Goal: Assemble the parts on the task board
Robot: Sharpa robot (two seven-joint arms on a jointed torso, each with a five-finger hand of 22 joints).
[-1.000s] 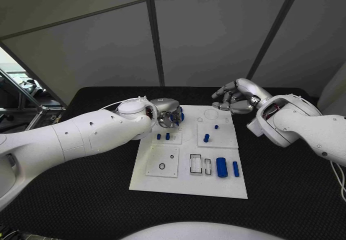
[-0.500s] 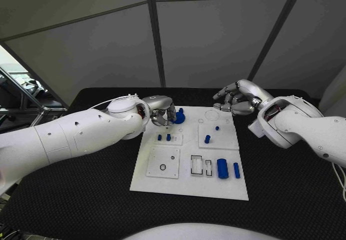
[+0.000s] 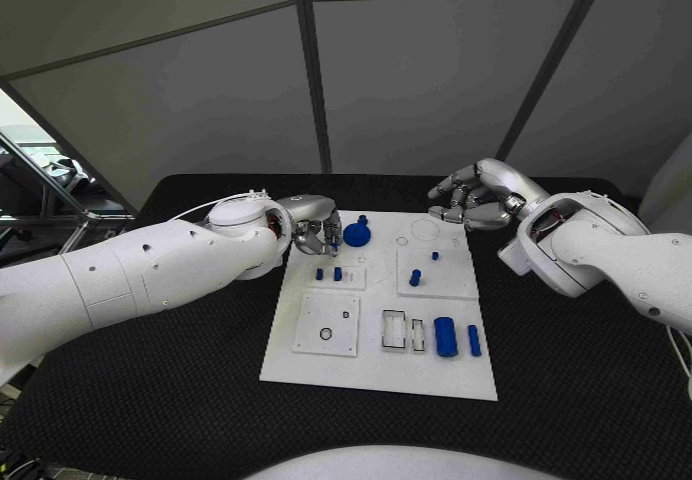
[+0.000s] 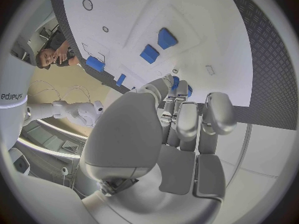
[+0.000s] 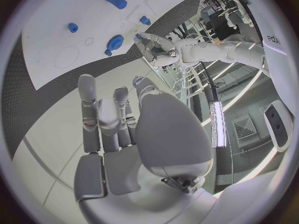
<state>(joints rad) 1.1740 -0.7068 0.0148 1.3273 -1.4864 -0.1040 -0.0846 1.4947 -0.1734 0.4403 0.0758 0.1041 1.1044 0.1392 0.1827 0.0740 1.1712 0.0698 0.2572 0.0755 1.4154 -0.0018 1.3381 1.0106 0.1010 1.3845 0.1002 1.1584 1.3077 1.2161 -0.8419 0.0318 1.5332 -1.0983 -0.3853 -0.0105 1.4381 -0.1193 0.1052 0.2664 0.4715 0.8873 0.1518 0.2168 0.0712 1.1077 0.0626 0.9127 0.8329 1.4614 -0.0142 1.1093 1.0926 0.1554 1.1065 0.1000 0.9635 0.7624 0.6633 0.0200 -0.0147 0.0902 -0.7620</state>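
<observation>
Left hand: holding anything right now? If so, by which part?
Yes. The left hand sits right beside the blue gear on the task board, fingertips at its edge, and a small blue part is pinched between thumb and fingertips. The right hand holds nothing.

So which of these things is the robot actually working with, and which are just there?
Part of the job:
- white task board
- blue gear-like part beside the left hand
- blue pegs
- blue cylinder

Just there:
- black table
- right hand, hovering, holding nothing
</observation>
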